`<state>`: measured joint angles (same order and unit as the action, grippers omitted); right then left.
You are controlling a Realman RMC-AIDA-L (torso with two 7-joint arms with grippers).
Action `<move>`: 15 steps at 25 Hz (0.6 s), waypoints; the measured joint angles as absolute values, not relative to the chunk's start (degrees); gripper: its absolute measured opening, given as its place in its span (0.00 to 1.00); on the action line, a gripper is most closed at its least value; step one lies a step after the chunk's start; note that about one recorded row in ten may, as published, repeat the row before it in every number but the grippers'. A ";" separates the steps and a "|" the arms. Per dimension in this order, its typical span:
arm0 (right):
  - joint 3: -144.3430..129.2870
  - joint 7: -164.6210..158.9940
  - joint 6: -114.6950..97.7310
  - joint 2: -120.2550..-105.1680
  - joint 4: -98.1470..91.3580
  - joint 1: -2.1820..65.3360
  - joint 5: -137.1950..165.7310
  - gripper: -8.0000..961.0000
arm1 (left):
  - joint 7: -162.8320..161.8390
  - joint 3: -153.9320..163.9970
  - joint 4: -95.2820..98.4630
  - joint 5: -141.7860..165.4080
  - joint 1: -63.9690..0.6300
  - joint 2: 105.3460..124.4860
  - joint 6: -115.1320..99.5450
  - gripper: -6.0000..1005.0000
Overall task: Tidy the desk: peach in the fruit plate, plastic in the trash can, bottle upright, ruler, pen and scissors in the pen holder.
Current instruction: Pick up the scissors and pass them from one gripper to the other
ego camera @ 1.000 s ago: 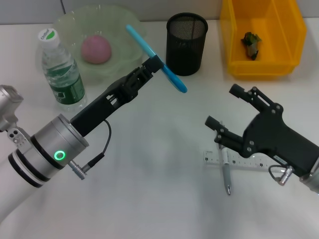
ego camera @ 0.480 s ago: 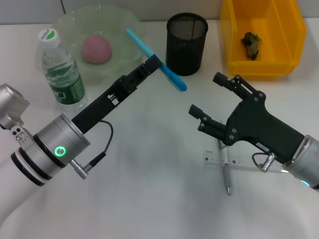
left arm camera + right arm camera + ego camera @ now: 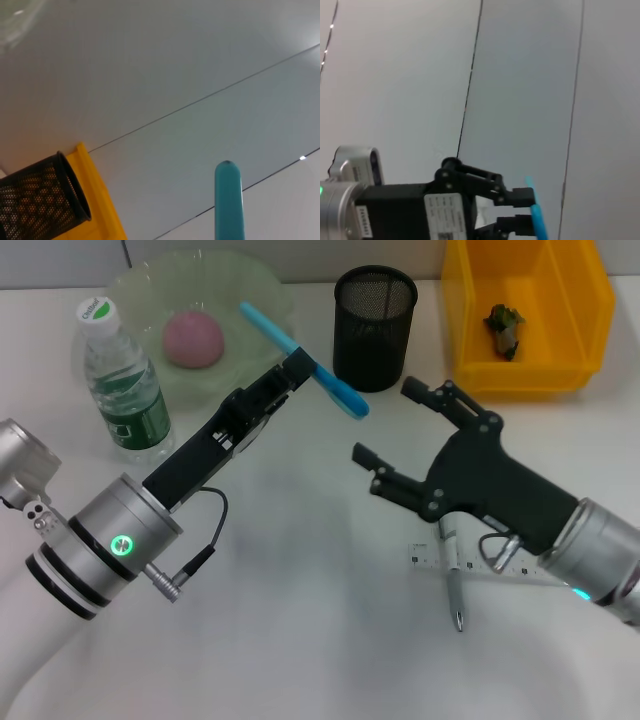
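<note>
My left gripper [image 3: 300, 368] is shut on the scissors [image 3: 342, 394], a cyan stick held tilted in the air just left of the black mesh pen holder [image 3: 375, 325]. The left wrist view shows the scissors' tip [image 3: 228, 200] beside the pen holder [image 3: 40, 205]. My right gripper [image 3: 385, 422] hangs open below the pen holder, above the ruler [image 3: 472, 565] and the pen [image 3: 455, 592] lying crossed on the desk. The peach [image 3: 193, 338] rests in the fruit plate [image 3: 250, 280]. The bottle [image 3: 122, 385] stands upright. Crumpled plastic [image 3: 503, 328] lies in the trash can [image 3: 590, 300].
The left forearm [image 3: 190, 465] stretches diagonally over the desk [image 3: 300, 620]. The right wrist view shows the left gripper [image 3: 522, 210] holding the scissors [image 3: 537, 215]. The yellow trash can [image 3: 100, 200] stands behind the pen holder in the left wrist view.
My right gripper has moved up and to the left, toward the scissors. The left gripper has shifted the scissors slightly up and left.
</note>
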<state>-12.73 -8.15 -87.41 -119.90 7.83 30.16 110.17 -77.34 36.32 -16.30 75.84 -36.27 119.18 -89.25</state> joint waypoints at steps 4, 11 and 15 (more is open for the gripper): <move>-12.74 -6.45 -87.02 -119.90 8.89 30.55 110.13 0.86 | -78.68 36.12 -16.43 75.86 -36.56 119.18 -88.51 0.28; -12.06 -5.70 -86.61 -119.88 9.18 31.45 110.04 0.86 | -80.42 33.53 -16.49 79.23 -36.24 119.18 -87.57 0.28; -11.90 -5.50 -85.69 -119.88 9.59 32.03 110.04 0.86 | -81.44 30.62 -16.49 82.45 -35.76 119.18 -86.97 0.28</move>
<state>-11.90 -5.50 -85.69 -119.88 9.59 32.03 110.04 -81.44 30.62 -16.49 82.45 -35.76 119.18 -86.97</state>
